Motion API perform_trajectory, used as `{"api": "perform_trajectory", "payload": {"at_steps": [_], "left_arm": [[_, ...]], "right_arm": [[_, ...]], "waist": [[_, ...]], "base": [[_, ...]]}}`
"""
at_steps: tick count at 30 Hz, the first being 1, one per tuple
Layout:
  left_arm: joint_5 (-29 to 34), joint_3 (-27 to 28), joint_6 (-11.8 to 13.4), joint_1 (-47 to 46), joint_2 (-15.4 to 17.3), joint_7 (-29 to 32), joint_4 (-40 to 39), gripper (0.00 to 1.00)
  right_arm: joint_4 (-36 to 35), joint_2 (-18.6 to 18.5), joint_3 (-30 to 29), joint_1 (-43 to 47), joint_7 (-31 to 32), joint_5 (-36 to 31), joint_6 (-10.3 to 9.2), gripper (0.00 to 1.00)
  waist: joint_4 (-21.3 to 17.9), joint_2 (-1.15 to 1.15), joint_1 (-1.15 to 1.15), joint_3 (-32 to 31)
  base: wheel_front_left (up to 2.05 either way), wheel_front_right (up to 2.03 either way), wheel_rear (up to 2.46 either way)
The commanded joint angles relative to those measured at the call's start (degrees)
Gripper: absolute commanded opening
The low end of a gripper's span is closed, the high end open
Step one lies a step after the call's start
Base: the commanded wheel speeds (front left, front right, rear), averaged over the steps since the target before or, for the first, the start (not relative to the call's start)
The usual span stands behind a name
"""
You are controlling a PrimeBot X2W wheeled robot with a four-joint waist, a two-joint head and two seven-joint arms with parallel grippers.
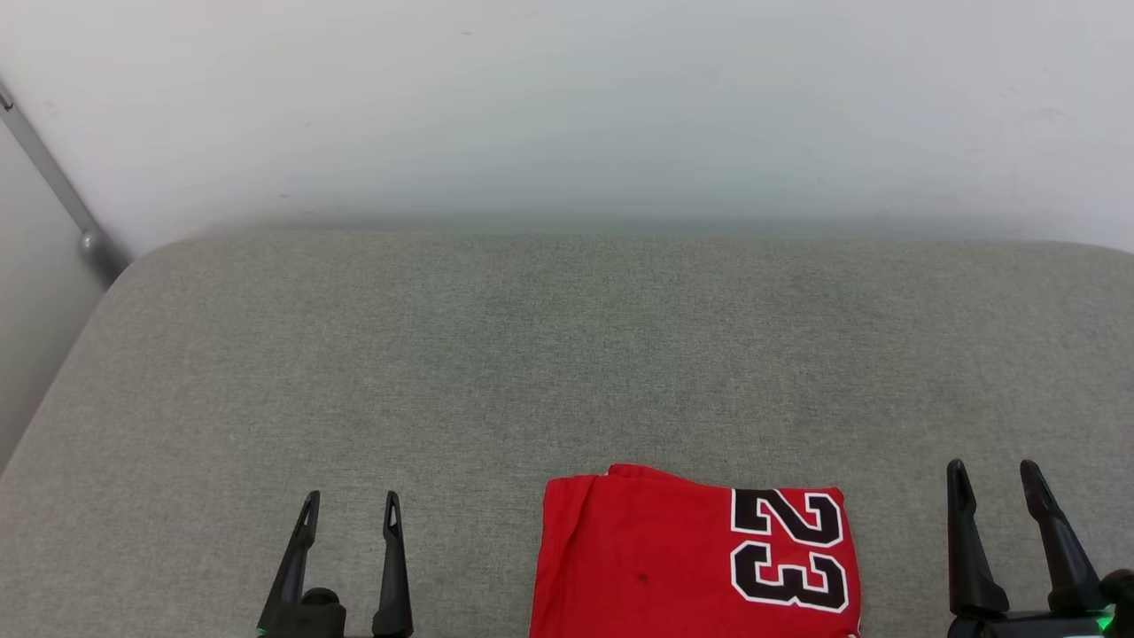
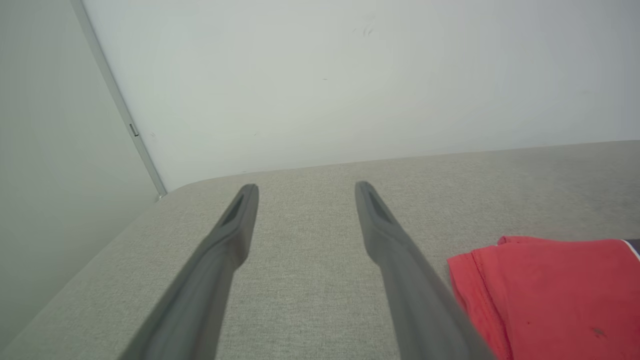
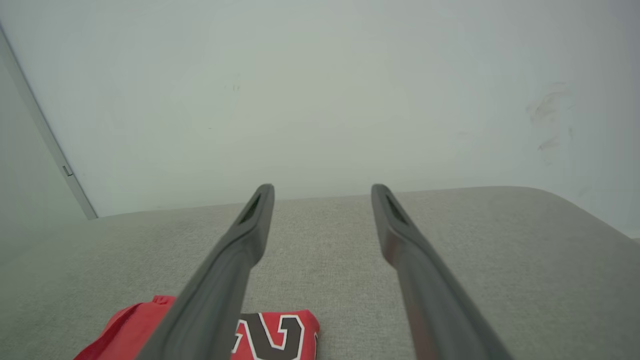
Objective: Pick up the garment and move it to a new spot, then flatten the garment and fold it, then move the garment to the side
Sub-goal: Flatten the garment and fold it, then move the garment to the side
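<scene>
The garment (image 1: 656, 558) lies folded into a flat red rectangle with a black-and-white "23", at the near edge of the grey padded surface (image 1: 567, 354), a little right of the middle. My left gripper (image 1: 350, 509) stands open to its left, apart from it, nothing between its fingers. My right gripper (image 1: 994, 478) stands open to its right, also apart. In the left wrist view the garment (image 2: 550, 295) lies right of my open left gripper (image 2: 306, 192). In the right wrist view the garment (image 3: 280, 332) shows at the lower left, partly behind a finger of my right gripper (image 3: 322, 195).
A pale wall (image 1: 567, 106) rises behind the padded surface. A grey metal strip (image 1: 53, 177) runs down the wall at the far left corner. The surface's left edge (image 1: 62, 390) drops off beside it.
</scene>
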Motion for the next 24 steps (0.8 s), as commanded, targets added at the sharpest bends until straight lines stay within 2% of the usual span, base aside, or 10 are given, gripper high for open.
{"api": "perform_trajectory", "payload": {"at_steps": [1, 14, 20, 24], "left_arm": [[-0.1, 0.2, -0.3, 0.6, -0.1, -0.3, -0.2, 1.00], [0.2, 0.9, -0.9, 1.2, -0.6, -0.3, 0.0, 1.00], [0.1, 1.6, -1.0, 0.9, -0.8, -0.3, 0.0, 1.00], [0.2, 1.8, -1.2, 0.4, -1.0, -0.3, 0.3, 1.00]], "right_arm": [[-0.1, 0.3, -0.1, 0.8, -0.1, 0.4, -0.03, 1.00], [-0.1, 0.3, -0.3, 1.0, -0.1, 1.4, -0.03, 1.00], [-3.4, 0.3, -1.3, -5.3, -0.1, -1.3, -0.03, 1.00], [-4.4, -3.2, 0.2, -11.4, 0.0, -2.4, -0.03, 1.00]], "waist": [[0.1, 0.00, 0.00, 0.0], [0.1, 0.00, 0.00, -0.1], [-0.5, 0.00, 0.00, 0.5], [-0.8, 0.00, 0.00, 0.9]], "base": [[0.00, 0.00, 0.00], [0.00, 0.00, 0.00], [0.00, 0.00, 0.00], [0.00, 0.00, 0.00]]}}
